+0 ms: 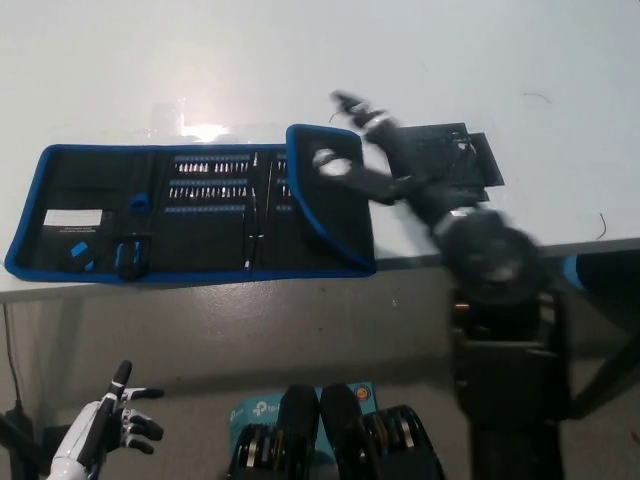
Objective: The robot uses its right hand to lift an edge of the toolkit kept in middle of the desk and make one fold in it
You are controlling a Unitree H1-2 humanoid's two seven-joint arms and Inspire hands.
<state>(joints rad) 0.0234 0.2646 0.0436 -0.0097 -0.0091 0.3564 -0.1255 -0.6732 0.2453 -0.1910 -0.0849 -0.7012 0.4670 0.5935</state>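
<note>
White desk (300,60) carries our blue-edged black fabric toolkit (190,215) along its front edge; our black right hand (365,150), fingers apart, hovers at its folded right flap; our white left hand (115,425) rests open below.

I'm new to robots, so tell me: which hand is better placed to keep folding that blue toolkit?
The right hand: it hovers at the toolkit's raised right flap. The left hand rests below the desk, away from it.

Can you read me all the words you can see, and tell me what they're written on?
"tp-li": on the teal box on the floor below the desk; the rest is hidden.
White label inside the toolkit: there is print under it, too small to read.
Black patch on the desk: no words to be made out.
Nothing else readable.
</note>
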